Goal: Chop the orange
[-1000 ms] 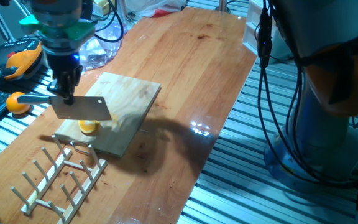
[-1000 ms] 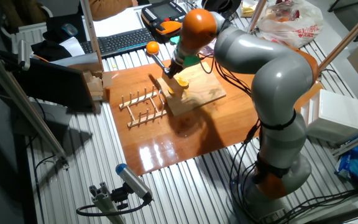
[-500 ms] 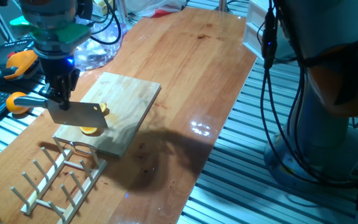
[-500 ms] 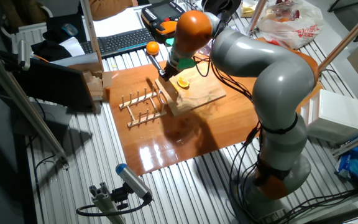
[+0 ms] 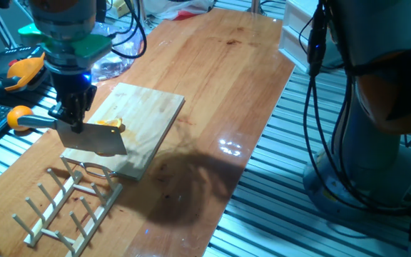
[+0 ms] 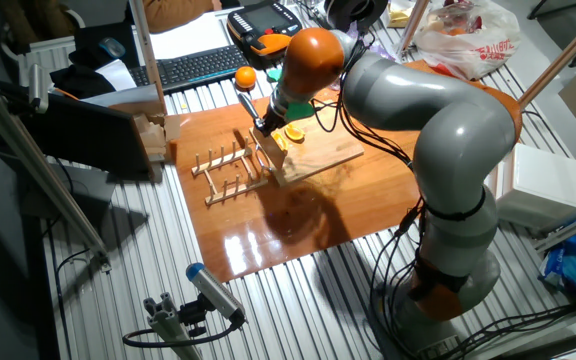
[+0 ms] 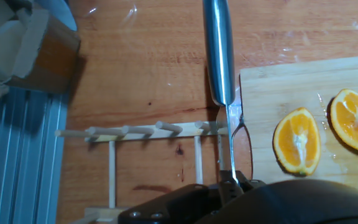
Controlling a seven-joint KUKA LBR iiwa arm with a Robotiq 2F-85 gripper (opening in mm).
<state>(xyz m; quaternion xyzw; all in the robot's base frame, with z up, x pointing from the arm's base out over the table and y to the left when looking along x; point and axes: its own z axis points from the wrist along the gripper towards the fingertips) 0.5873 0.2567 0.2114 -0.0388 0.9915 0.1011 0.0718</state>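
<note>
The orange lies as two quarter wedges, cut faces up, on the wooden cutting board (image 7: 291, 81): one wedge (image 7: 297, 141) and another (image 7: 355, 120) beside it. In one fixed view only a sliver of orange (image 5: 117, 126) shows behind the cleaver blade (image 5: 93, 140). In the other fixed view the wedges (image 6: 293, 133) sit right of the hand. My gripper (image 5: 70, 118) is shut on the cleaver where handle (image 7: 218, 50) meets blade. The blade stands over the board's edge on the rack side, apart from the wedges. The gripper also shows in the other fixed view (image 6: 264, 126) and the hand view (image 7: 232, 185).
A wooden peg rack (image 5: 70, 203) lies just beyond the board's edge, under the cleaver. A whole orange (image 5: 15, 114) and an orange-and-black tool (image 5: 23, 71) sit off the table's side. A keyboard (image 6: 193, 65) and a wooden block (image 6: 153, 140) stand nearby.
The gripper has carried the cleaver off the orange towards the rack-side edge of the board. The orange pieces stay on the board.
</note>
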